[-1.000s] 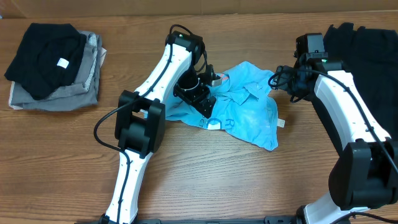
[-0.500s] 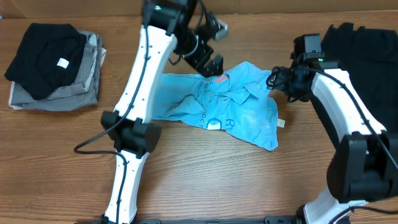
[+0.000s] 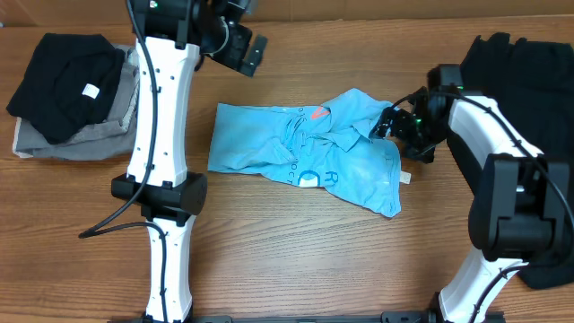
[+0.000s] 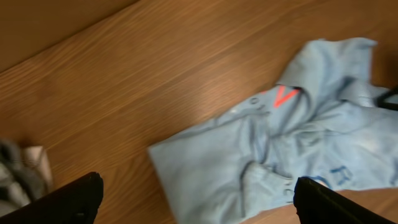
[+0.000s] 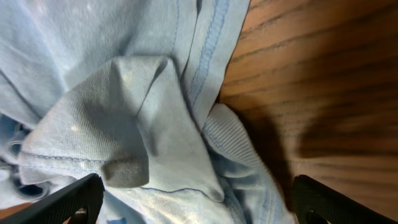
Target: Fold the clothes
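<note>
Since a second ago the left claw [image 3: 240, 50] has lifted off the shirt and swung to the far side of the worktop, while the right claw has spread wider.

At far left sits a stack of folded clothes [image 3: 76, 90], dark on grey, probably finished pieces set aside. The left claw hangs wide open and empty, likely pulled back to clear the view. The light blue shirt [image 3: 305, 157] lies rumpled in the middle of the worktop [image 3: 287, 260], its left part smoothed flat and its right part bunched. The right claw [image 3: 392, 124] sits at that bunched right edge, fingers parted either side of a raised fold and pinching nothing, as if about to take it. A dark heap [image 3: 529, 63] waits at far right.

Bare wood-grain worktop; little of the room shows.
</note>
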